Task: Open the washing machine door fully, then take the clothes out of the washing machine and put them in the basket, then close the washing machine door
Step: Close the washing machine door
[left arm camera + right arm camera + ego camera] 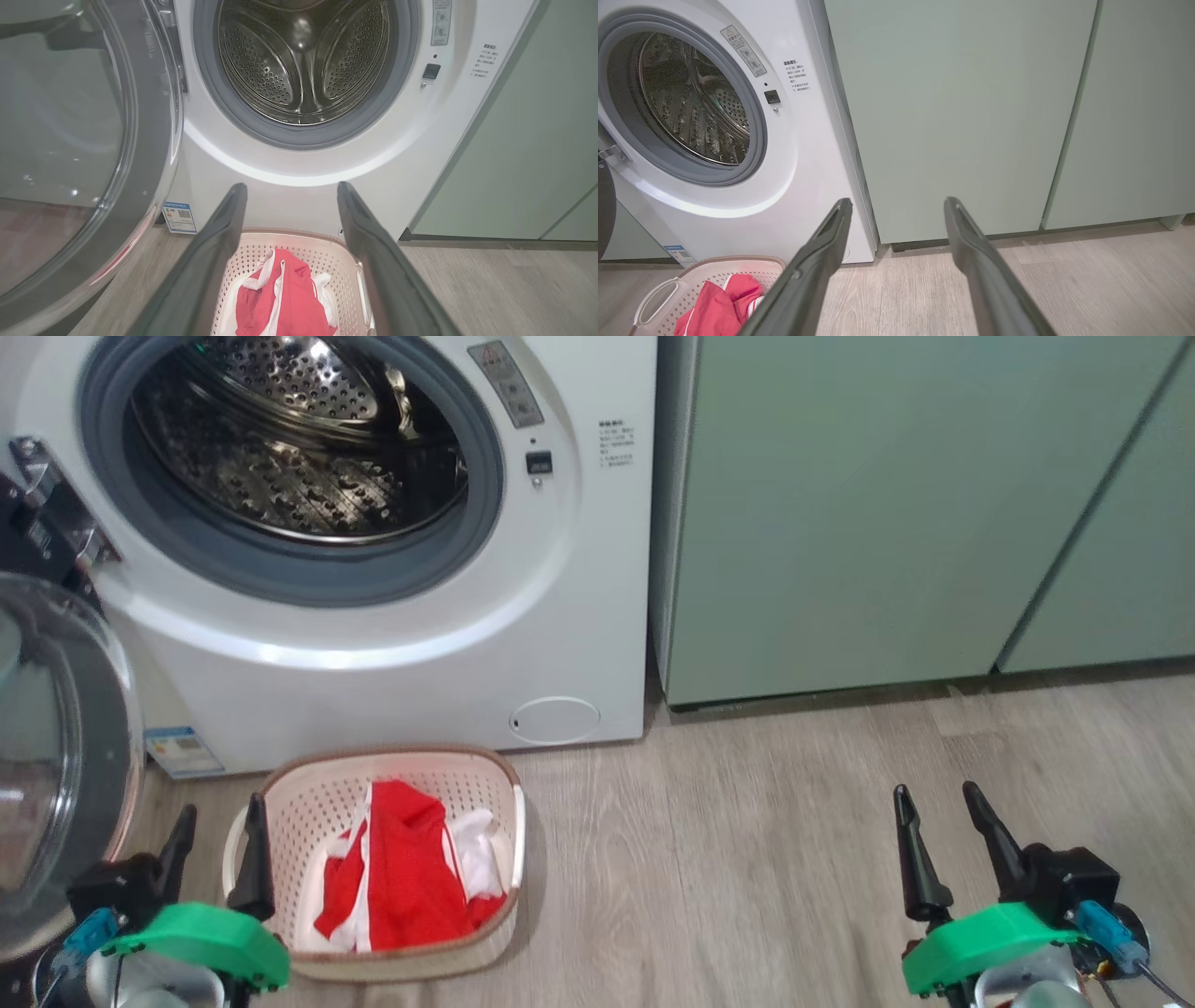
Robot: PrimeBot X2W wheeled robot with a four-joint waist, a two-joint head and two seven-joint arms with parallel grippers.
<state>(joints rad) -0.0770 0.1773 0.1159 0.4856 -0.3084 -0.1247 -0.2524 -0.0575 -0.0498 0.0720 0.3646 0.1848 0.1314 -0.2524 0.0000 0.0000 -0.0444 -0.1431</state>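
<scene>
The white washing machine [373, 644] stands at the upper left, its steel drum [303, 60] bare inside the grey ring. Its round door [56, 747] is swung wide open at the far left, and its clear glass bowl [60, 116] shows in the left wrist view. On the floor in front sits the cream basket [289, 793] with the red and white clothes [401, 877] lying in it. My left gripper [222, 826] is open just left of the basket, above its left rim, fingers empty. My right gripper [936, 803] is open over bare floor at the lower right.
Pale green cabinets [887, 504] stand right of the washer. Wood-look floor [747, 859] stretches between basket and right gripper. A blue label [179, 217] is on the washer's lower left front and a round filter cap [555, 720] sits just behind the basket.
</scene>
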